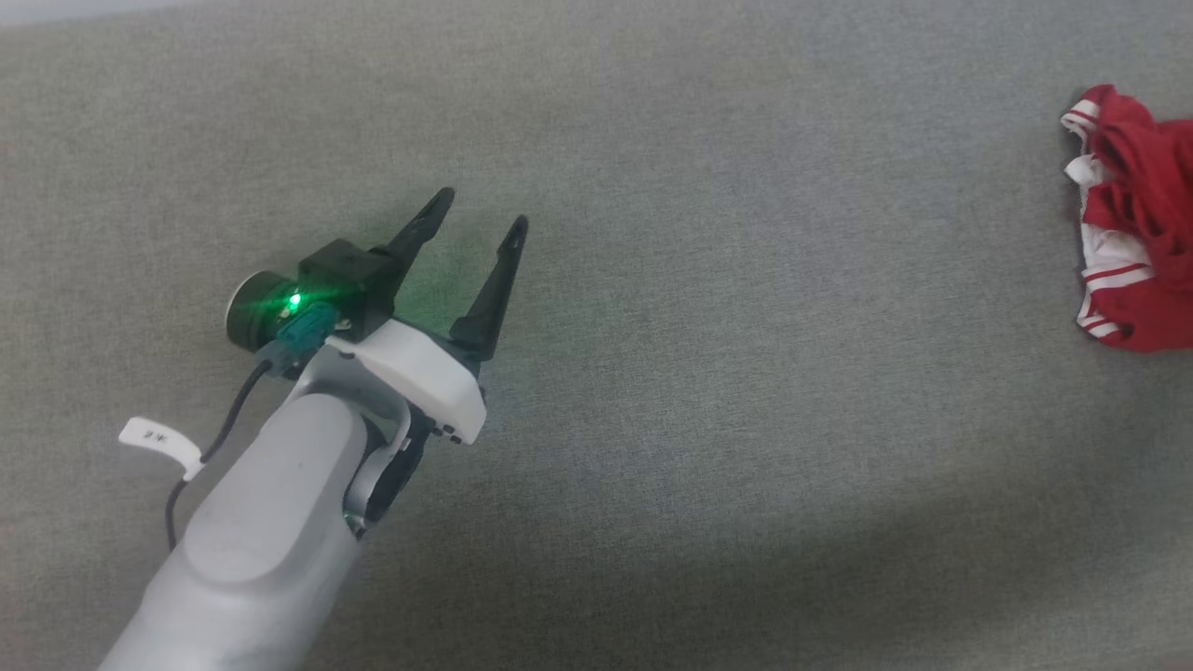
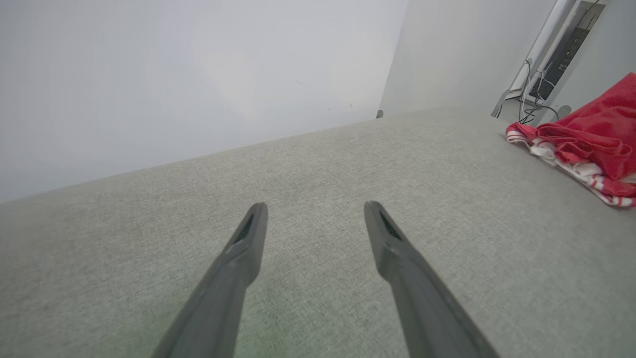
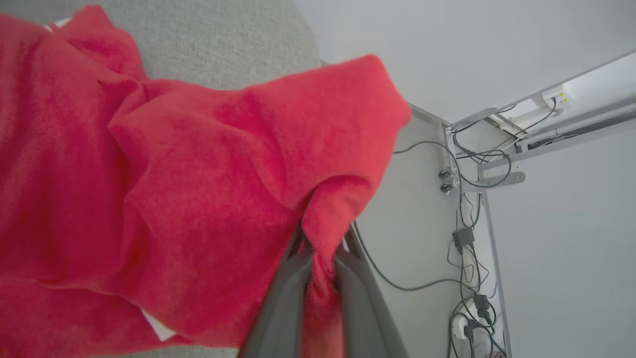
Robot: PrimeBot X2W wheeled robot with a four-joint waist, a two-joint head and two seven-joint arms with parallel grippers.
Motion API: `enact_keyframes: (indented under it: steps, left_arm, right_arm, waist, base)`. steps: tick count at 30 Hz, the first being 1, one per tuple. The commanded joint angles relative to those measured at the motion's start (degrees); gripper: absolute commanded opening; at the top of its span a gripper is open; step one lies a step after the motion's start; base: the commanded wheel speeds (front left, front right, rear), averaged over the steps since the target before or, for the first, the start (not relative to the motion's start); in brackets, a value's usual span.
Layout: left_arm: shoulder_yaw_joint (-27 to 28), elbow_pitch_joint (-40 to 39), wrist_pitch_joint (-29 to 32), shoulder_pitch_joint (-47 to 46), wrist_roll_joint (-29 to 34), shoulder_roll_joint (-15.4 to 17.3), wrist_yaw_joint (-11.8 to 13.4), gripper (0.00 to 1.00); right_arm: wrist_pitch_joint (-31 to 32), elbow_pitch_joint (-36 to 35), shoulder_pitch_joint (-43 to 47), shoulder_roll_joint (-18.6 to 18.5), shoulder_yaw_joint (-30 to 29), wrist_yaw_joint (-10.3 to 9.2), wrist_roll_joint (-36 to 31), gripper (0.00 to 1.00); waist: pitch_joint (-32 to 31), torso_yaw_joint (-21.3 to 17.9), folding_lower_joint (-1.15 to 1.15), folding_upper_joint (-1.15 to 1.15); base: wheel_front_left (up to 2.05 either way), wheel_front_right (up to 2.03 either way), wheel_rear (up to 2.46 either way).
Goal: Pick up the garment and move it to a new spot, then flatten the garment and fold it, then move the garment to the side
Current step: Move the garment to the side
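Red garment [image 1: 1132, 233] lies bunched at the right edge of the head view on a grey cloth surface [image 1: 746, 419], well apart from the left gripper [image 1: 483, 209] at centre left, whose jaws are wide and empty. Low in the right wrist view, the right gripper [image 3: 324, 251] pinches a fold of it.

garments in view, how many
1: the garment, bunched at the head view's right edge on the grey surface, a fold pinched by the right gripper; more may lie off-frame.

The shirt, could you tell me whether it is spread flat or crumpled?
Crumpled: the shirt lies in a rumpled heap on the grey surface, with the right claw shut on one fold.
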Motion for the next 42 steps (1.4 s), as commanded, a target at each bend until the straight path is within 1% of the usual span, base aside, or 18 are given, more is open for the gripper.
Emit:
enact_keyframes:
  steps: [1, 4, 8, 9, 10, 12, 14, 20, 25, 29, 32, 33, 37, 42]
  left_arm:
    - [-0.16, 0.33, -0.34, -1.05, 0.57, -0.41, -0.32, 1.0]
    - [-0.47, 1.44, -0.56, -2.16, 0.59, -0.61, -0.86, 1.0]
    - [-0.93, 2.77, -0.77, -3.21, 0.54, -1.25, -1.43, 1.0]
    - [-0.95, 3.11, -0.91, -3.37, 0.52, -1.22, -1.53, 1.0]
    - [-0.9, 3.38, -1.06, -3.57, 0.49, -1.19, -1.63, 1.0]
    - [-0.69, 3.8, -1.19, -3.84, 0.36, -1.03, -1.8, 1.0]
    - [-0.46, 4.2, -1.51, -3.79, 0.06, -0.83, -1.98, 1.0]
    - [0.49, 4.82, -2.07, -2.41, -0.49, -0.47, -2.25, 1.0]
    - [1.46, 4.54, -2.36, -0.61, -0.41, -0.22, -1.72, 1.0]
    - [3.05, 3.52, -2.56, 1.73, -0.3, 0.17, -1.32, 1.0]
    - [4.76, 1.65, -2.49, 3.87, 0.53, 0.45, -1.03, 1.0]
    - [6.29, 0.45, -2.5, 5.71, 0.58, 0.57, -1.0, 1.0]
    - [9.4, -1.97, -2.5, 9.62, 1.39, 0.74, -0.83, 1.0]
    - [12.54, -2.55, -2.51, 14.96, 1.26, 1.22, -1.27, 1.0]
  right_arm:
    - [-0.66, 1.31, -1.0, 0.69, 0.22, -0.13, -0.49, 0.0]
    - [-1.71, 4.82, -2.11, 2.62, 0.79, -0.12, -1.04, 0.0]
    - [-2.78, 8.46, -3.5, 3.89, 0.89, -0.12, -1.31, 0.0]
    - [-2.89, 8.87, -3.61, 4.25, 1.04, -0.12, -1.37, 0.16]
    - [-3.14, 9.26, -3.74, 4.66, 1.08, -0.12, -1.27, 0.23]
    - [-3.52, 10.08, -4.3, 4.83, 1.05, -0.12, -1.24, 0.45]
    - [-4.22, 10.57, -4.8, 4.72, 0.92, -0.13, -1.49, 1.0]
    - [-5.81, 11.73, -5.42, 4.8, -0.08, -0.13, -1.34, 1.0]
    - [-7.02, 11.99, -5.38, 5.55, -0.38, -0.13, -0.77, 1.0]
    - [-9.33, 12.12, -4.62, 6.56, -0.67, -0.13, -0.33, 1.0]
    - [-11.19, 12.17, -3.47, 7.31, -1.09, -0.12, 0.16, 1.0]
    - [-12.29, 12.26, -2.63, 7.89, -1.39, -0.12, 0.31, 1.0]
    - [-14.93, 12.24, -0.7, 9.26, -2.35, -0.12, 0.88, 1.0]
    - [-17.13, 11.49, 2.08, 11.12, -3.09, -0.12, 0.88, 1.0]
  waist:
    - [0.44, 0.22, 0.0, 0.0]
    - [1.05, 0.65, 0.0, 0.0]
    - [1.39, 1.27, 0.0, 0.0]
    - [1.41, 1.38, 0.0, 0.0]
    - [1.4, 1.48, 0.0, 0.0]
    - [1.3, 1.67, 0.0, 0.0]
    - [1.01, 1.86, 0.0, 0.0]
    - [-0.73, 2.5, 0.0, 0.0]
    - [-2.43, 2.82, 0.0, 0.0]
    - [-4.61, 3.25, 0.0, 0.0]
    - [-6.52, 3.77, 0.0, 0.0]
    - [-7.89, 4.24, 0.0, 0.0]
    - [-10.91, 5.22, 0.0, 0.0]
    - [-14.93, 6.31, 0.0, 0.0]
  base:
    - [0.0, 0.0, 0.0]
    - [0.0, 0.0, 0.0]
    - [0.0, 0.0, 0.0]
    - [0.0, 0.0, 0.0]
    - [0.0, 0.0, 0.0]
    - [0.0, 0.0, 0.0]
    - [0.0, 0.0, 0.0]
    - [0.0, 0.0, 0.0]
    - [0.0, 0.0, 0.0]
    - [0.0, 0.0, 0.0]
    - [0.0, 0.0, 0.0]
    - [0.0, 0.0, 0.0]
    - [0.0, 0.0, 0.0]
    - [0.0, 0.0, 0.0]
